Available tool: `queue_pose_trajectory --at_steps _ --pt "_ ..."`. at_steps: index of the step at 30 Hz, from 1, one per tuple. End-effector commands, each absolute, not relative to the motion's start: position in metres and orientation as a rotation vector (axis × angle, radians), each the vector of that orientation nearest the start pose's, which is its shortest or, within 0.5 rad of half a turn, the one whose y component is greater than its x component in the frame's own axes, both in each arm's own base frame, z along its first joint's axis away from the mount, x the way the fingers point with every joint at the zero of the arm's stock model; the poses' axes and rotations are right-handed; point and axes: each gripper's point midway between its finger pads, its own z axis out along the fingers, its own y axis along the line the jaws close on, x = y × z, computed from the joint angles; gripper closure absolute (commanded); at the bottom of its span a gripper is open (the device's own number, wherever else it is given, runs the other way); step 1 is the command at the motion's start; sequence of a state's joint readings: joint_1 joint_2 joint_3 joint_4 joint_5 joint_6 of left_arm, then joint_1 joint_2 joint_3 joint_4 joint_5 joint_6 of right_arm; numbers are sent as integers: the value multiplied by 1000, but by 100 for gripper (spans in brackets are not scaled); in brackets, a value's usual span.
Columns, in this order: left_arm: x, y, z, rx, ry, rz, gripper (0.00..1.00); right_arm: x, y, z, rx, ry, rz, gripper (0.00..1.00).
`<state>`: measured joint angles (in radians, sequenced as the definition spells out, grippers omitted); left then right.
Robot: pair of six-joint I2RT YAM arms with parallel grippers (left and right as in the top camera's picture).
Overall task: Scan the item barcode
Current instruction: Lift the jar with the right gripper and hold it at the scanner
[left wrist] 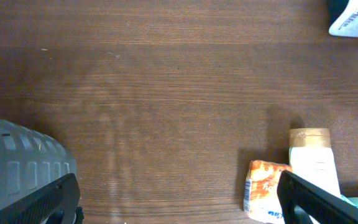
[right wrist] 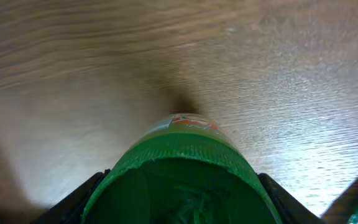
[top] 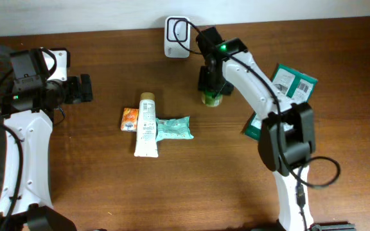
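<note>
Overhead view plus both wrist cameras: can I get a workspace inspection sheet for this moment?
Surface: brown wooden table, no spills seen.
Job's things: white barcode scanner at the far edge; green container just in front of it.
Clutter: orange packet, white tube and teal packet side by side mid-table; green box on the right.
Grippers: left gripper open, empty, over bare wood; right gripper with a finger on each side of the green container, grip not confirmed.
Cables: black cable looped over the scanner.
Surroundings: white wall behind the table.
</note>
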<state>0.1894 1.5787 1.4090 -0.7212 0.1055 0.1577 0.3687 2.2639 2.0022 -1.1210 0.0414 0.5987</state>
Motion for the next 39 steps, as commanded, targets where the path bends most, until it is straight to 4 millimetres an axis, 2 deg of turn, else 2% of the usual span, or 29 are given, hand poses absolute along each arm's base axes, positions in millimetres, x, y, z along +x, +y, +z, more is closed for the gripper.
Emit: queue_pose_trajectory --at_steps 1,3,4,5,6,7,8,9,10,11,13,14,15,18,21,22,23,25,28,29,30,34,35,36,37,38,39 --pt "423 62 206 24 2452 17 1 459 164 50 447 2934 -2 46" --pt "423 62 206 24 2452 17 1 458 164 48 447 2939 -6 40" --pt "423 62 206 24 2452 17 1 458 164 48 447 2941 -8 40" --pt "423 62 206 24 2452 17 1 456 163 48 447 2947 -12 30" --pt "423 62 206 24 2452 17 1 456 163 48 419 2952 -15 13" --pt "423 62 206 24 2452 17 1 457 164 49 340 2959 -15 5" --pt "423 62 206 24 2451 17 1 461 165 58 143 2964 -15 2" --pt "423 62 206 24 2452 17 1 463 164 64 49 2961 -20 2" --pt "423 62 206 24 2452 17 1 466 164 76 -148 2946 -32 2" --pt "423 62 206 24 2452 17 1 466 164 90 -539 2899 -68 1" --pt "423 62 206 24 2452 17 1 459 158 91 -1046 2805 -119 2" --pt "423 62 206 24 2452 17 1 454 155 83 -1176 2786 -123 2" --pt "423 62 206 24 2452 17 1 447 158 74 -1260 2781 -48 2" --pt "423 62 206 24 2452 17 1 448 155 61 -1251 2796 39 0" --pt "423 62 206 24 2452 17 1 446 149 45 -1236 2841 86 10" --pt "423 62 206 24 2452 17 1 444 156 45 -1230 2835 151 19" --pt "423 62 206 24 2452 17 1 442 162 46 -1190 2846 210 27" --pt "423 62 206 24 2452 17 1 443 164 46 -1003 2920 225 34" --pt "423 62 206 24 2452 17 1 444 164 46 -391 3087 238 35" --pt "423 62 206 24 2452 17 1 443 164 46 -56 3132 240 35" --pt "423 62 206 24 2452 17 1 445 167 47 216 3127 247 35" --pt "423 62 206 24 2451 17 1 441 188 47 953 3020 264 35" --pt "423 62 206 24 2452 17 1 437 199 47 1135 2973 267 35" --pt "423 62 206 24 2452 17 1 435 207 47 1201 2948 270 32" --pt "423 62 206 24 2452 17 1 436 210 47 1180 2940 268 31" --pt "423 62 206 24 2451 17 1 438 206 47 1120 2940 234 31" --pt "423 62 206 24 2452 17 1 442 201 46 935 2969 198 31"
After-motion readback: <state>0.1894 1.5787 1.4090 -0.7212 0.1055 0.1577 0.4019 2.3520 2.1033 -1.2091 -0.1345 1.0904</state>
